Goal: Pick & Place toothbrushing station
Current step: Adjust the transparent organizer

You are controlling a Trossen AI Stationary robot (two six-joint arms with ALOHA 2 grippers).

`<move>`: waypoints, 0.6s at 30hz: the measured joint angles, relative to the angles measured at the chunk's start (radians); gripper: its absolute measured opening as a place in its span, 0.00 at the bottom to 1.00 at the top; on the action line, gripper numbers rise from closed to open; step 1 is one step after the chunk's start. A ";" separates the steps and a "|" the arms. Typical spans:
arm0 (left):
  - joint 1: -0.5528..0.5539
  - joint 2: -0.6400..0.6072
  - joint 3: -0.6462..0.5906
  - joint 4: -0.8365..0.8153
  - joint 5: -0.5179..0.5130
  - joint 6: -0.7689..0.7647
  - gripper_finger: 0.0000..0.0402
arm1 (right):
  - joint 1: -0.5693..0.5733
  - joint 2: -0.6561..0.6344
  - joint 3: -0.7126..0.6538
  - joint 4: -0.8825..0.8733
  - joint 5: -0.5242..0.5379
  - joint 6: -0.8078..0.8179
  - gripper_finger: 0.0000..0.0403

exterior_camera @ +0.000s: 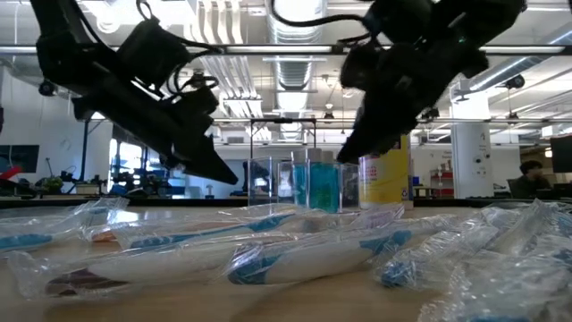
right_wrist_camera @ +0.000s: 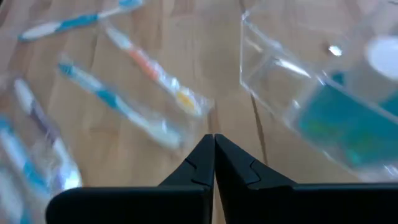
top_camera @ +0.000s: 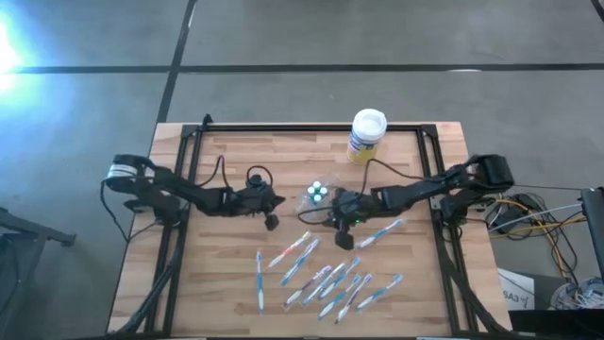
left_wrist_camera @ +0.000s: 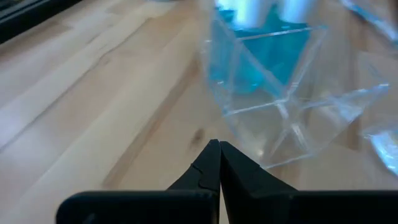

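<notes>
The clear holder [top_camera: 318,195] sits near the middle of the wooden tabletop [top_camera: 226,274] in the high view, white-capped bottles of teal liquid standing inside it; the left gripper [top_camera: 274,212] hangs just left of it, fingers pressed together, holding nothing; the right gripper [top_camera: 342,231] is just right and a bit below it, fingers also pinched shut and empty; wrapped toothbrushes [top_camera: 321,276] lie scattered across the lower middle of the frame; a white-lidded canister [top_camera: 366,135] stands at the upper middle edge.
</notes>
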 joint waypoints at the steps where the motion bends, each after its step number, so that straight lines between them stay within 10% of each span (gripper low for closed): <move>1: 0.005 0.005 0.005 0.002 0.023 0.008 0.01 | 0.000 0.026 0.014 0.005 0.001 0.002 0.02; 18: 0.079 0.018 0.015 0.002 0.122 0.111 0.01 | 0.000 0.319 0.316 -0.093 0.173 -0.042 0.02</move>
